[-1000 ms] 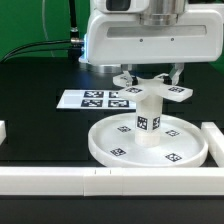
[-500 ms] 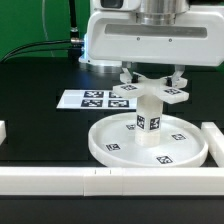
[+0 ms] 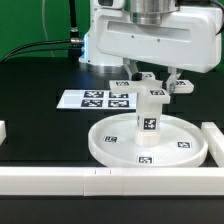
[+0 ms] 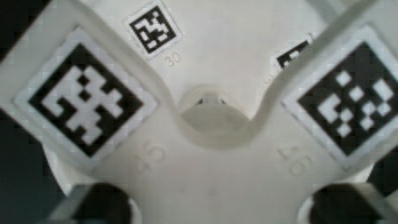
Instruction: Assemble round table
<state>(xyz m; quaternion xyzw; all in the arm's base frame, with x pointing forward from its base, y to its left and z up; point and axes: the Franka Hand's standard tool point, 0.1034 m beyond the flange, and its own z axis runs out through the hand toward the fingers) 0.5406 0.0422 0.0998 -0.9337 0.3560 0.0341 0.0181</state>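
Exterior view: rimmed white round disc [image 3: 148, 143] is seen lower centre, tags on its face; short post [image 3: 147, 115] is stood upright on its hub, tag on its side; cross-shaped foot [image 3: 153, 89] is seated atop the post, clamped by the gripper [image 3: 152, 80].
Wrist view: foot [image 4: 199, 120] fills the frame, white arms with black-and-white tags; dark fingertips [image 4: 93, 203] are seen at the lower edge.

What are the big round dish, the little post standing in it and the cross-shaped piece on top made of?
All three look like white plastic. The round disc and the post are smooth, matte and uniformly white, with small black-and-white square tags. The cross-shaped foot shows the same pale molded surface close up. The exact material cannot be confirmed by sight.
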